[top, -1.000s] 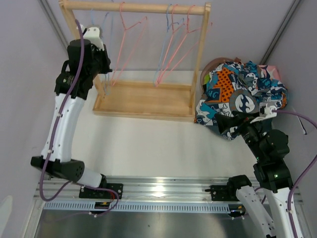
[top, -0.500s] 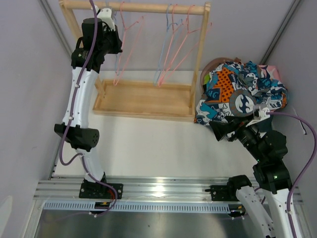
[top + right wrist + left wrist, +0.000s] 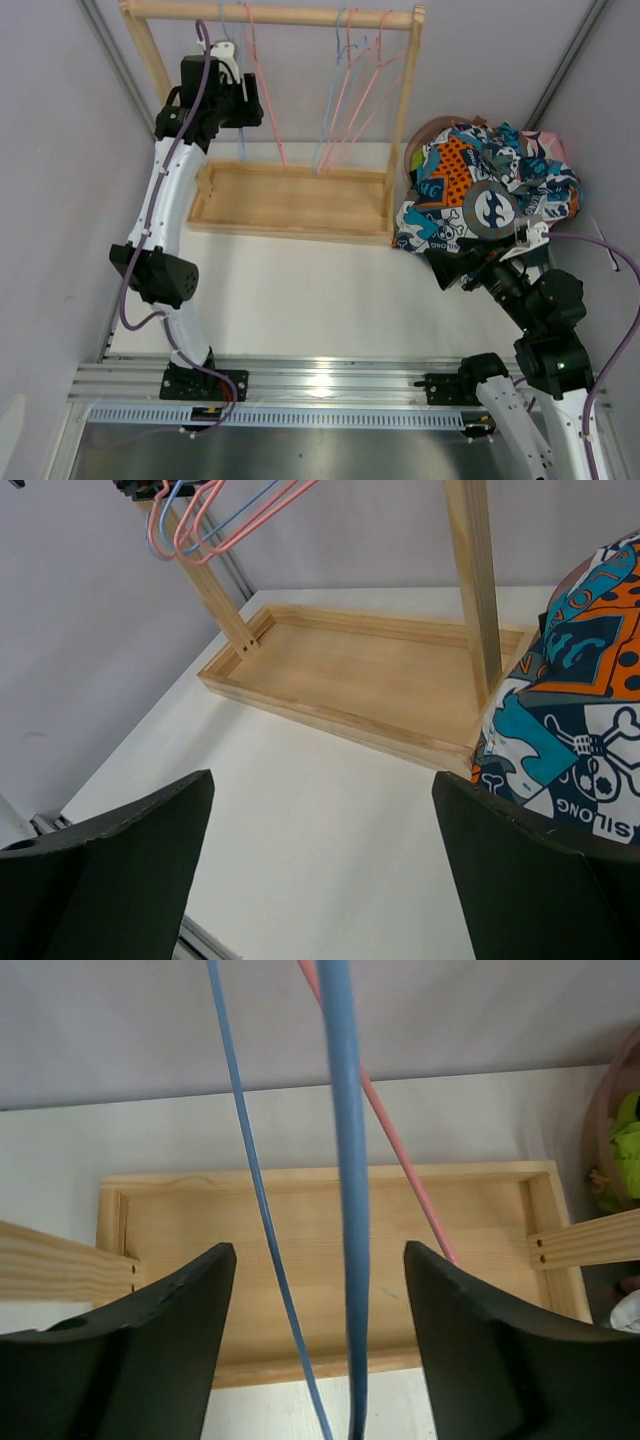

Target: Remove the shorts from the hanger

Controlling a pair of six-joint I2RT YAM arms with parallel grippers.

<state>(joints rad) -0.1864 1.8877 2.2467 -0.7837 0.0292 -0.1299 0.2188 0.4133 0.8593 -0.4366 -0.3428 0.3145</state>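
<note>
The shorts lie in a heap on the right, with the blue-orange-white printed pair (image 3: 480, 180) (image 3: 570, 710) on top. A lime green pair (image 3: 630, 1145) shows at the right edge of the left wrist view. Bare blue and pink hangers (image 3: 335, 90) hang from the wooden rack's rail. My left gripper (image 3: 245, 100) (image 3: 318, 1290) is up at the rail, open. A blue hanger (image 3: 345, 1210) hangs between its fingers without touching them, and a pink one (image 3: 400, 1150) hangs behind. My right gripper (image 3: 448, 268) (image 3: 320, 860) is open and empty, raised beside the heap.
The rack's wooden base tray (image 3: 290, 200) (image 3: 180, 1230) (image 3: 370, 680) lies below the hangers, between two upright posts (image 3: 405, 120). A round brown basket rim (image 3: 428, 128) holds the heap. White table (image 3: 320, 290) lies between rack and arms. Grey walls close in on both sides.
My left arm has dipped and swung right from the rack's left post to the left-hand hangers. The pink hanger there now hangs straighter. The right arm has shifted only slightly.
</note>
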